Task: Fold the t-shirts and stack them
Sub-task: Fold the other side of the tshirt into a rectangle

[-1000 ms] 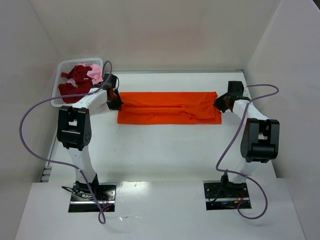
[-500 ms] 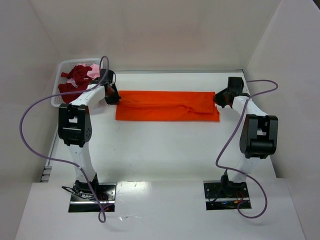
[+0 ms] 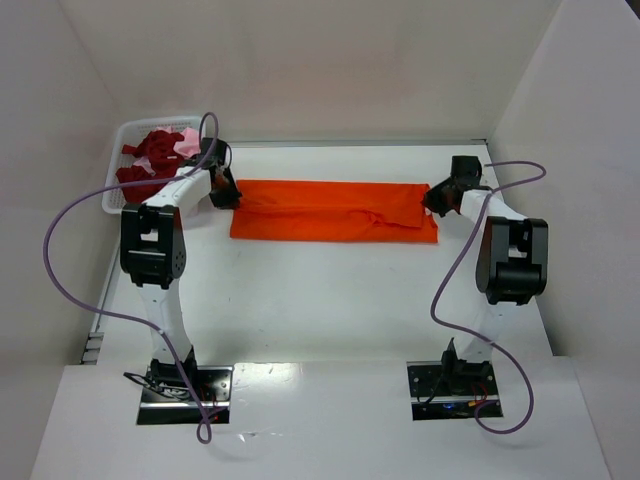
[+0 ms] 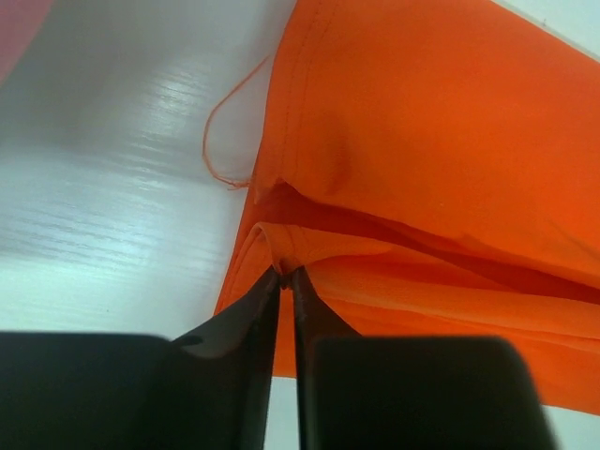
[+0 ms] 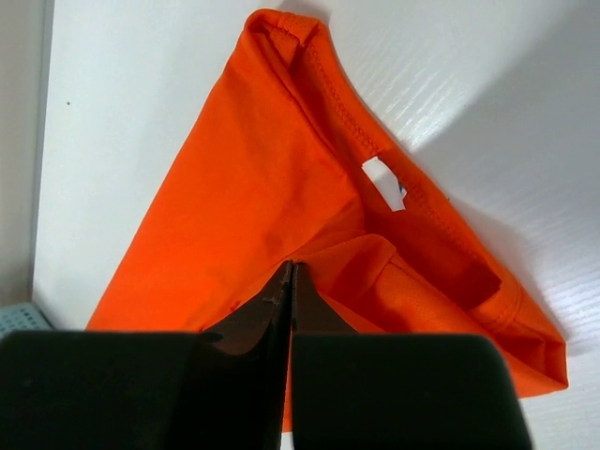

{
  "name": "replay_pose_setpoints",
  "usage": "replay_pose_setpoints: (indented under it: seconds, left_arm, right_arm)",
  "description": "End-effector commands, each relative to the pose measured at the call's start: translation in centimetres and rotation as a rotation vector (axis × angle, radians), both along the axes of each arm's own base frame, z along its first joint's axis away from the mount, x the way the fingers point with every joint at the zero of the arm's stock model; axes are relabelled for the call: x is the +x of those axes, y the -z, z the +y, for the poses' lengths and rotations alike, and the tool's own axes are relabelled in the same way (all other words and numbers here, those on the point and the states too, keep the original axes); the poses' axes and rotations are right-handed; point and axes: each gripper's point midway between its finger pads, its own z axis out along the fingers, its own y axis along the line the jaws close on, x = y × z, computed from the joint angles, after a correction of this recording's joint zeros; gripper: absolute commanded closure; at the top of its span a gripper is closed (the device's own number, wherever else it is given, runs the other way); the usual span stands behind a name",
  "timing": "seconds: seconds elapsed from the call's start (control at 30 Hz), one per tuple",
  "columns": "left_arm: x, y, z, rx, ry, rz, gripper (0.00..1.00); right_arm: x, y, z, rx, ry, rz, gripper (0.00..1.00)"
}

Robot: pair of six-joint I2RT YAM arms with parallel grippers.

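Note:
A bright orange t-shirt (image 3: 335, 210) lies on the white table as a long folded strip. My left gripper (image 3: 228, 197) is at its left end. In the left wrist view the orange t-shirt (image 4: 422, 141) fills the right side, and the left gripper (image 4: 286, 272) has its jaws a narrow slit apart, with a fold of cloth still lying at the tips. My right gripper (image 3: 432, 205) is at the strip's right end. The right wrist view shows that gripper (image 5: 291, 265) shut on a fold of the orange t-shirt (image 5: 253, 187) near the collar.
A white mesh basket (image 3: 112, 190) stands at the far left corner, just behind the left arm, holding dark red shirts (image 3: 150, 160) and a pale pink one (image 3: 185, 140). White walls close in the table on the left, back and right.
Both grippers have carried the orange strip a little toward the back wall and to the left. The left jaws, tight together before, now stand slightly parted.

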Motion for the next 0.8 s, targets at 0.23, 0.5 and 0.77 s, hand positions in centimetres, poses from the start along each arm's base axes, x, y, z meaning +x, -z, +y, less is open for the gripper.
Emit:
replay_pose_setpoints:
  seconds: [0.23,0.5,0.77]
  left_arm:
    - [1.2,-1.3,1.1,0.039,-0.016,-0.06,0.48]
    - [2.1,-4.0,-0.5,-0.04,0.033,-0.142,0.21]
    - [1.5,-9.3,-4.9,-0.143,0.223,-0.267,0.11]
  right_arm:
    - [3.9,-2.6,-0.6,-0.07,-0.078,-0.153,0.92]
    - [5.1,-3.3,-0.6,-0.123,-0.155,-0.179,0.63]
    - [3.5,-6.5,-0.2,-0.165,-0.22,-0.218,0.31]
